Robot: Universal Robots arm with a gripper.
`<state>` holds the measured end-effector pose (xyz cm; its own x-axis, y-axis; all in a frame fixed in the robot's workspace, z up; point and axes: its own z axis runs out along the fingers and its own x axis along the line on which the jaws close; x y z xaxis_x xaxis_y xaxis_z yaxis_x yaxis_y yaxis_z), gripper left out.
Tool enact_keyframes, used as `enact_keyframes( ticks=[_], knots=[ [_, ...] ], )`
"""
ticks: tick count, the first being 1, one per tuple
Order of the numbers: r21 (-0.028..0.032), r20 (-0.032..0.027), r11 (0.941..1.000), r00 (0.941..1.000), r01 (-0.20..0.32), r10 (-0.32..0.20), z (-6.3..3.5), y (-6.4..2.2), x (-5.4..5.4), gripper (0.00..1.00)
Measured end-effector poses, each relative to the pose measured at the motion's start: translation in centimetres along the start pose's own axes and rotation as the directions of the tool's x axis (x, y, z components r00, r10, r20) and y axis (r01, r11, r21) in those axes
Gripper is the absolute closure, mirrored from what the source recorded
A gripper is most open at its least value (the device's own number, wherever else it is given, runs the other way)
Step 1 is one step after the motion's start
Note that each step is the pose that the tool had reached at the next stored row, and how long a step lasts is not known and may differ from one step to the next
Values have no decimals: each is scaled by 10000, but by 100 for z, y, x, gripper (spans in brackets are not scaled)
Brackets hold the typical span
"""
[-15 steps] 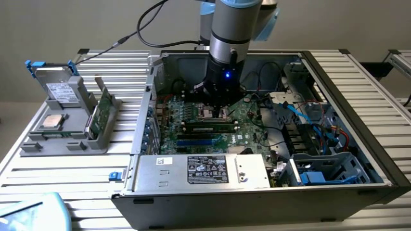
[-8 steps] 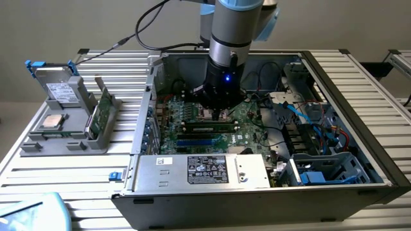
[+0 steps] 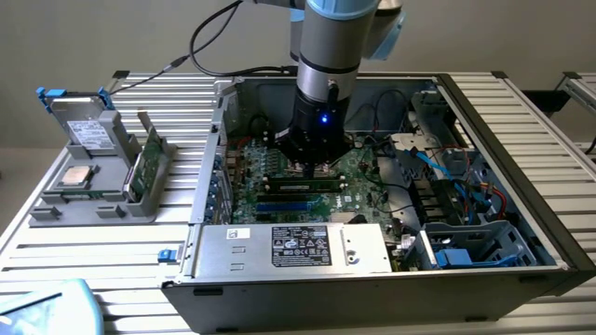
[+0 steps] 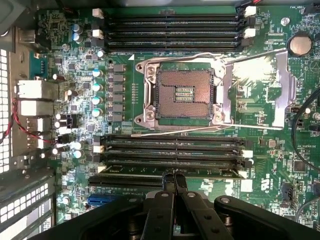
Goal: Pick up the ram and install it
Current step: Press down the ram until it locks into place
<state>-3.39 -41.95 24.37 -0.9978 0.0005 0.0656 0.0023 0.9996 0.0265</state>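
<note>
1. The black two-fingered gripper on the grey arm (image 3: 314, 167) is low inside the open grey computer case (image 3: 521, 209), directly over the green motherboard (image 3: 359, 174)

2. In the wrist view the gripper (image 4: 174, 181) has its two fingertips (image 4: 168, 179) pressed together, fully closed with no gap, and nothing is pinched between them

3. The long, thin dark-green ram stick with its row of black chips (image 4: 170, 170) lies seated in one of the black memory slots, in the bank of slots (image 4: 172, 150) beside the silver-framed processor socket (image 4: 183, 95); in the exterior view it appears as the dark strip (image 3: 300, 185) immediately under the fingers

4. The relation that matters: the closed fingertips sit on, or just above, the ram stick's upper edge, close to the middle of its length, and contact itself cannot be made out for certain

5. The stick's long axis runs along the slot, parallel to the neighbouring empty slots and crosswise to the line of the two fingers, so the tips meet it at one point, not along its length

6. The white end latches (image 4: 246, 154) of the slots stand at the ends, well apart from the fingertips

7. My judgement: the stick is already placed, and the closed gripper is set to press it home

8. A grey holder with lighter-green boards (image 3: 144, 171) stands outside the case on the exterior view's left
</note>
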Motion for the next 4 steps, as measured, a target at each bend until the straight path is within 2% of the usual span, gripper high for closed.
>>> enact_keyframes(
  ticks=[4],
  knots=[
    [0, 0, 10000, 10000, 0, 0, 0, 0, 0, 89]
  ],
)
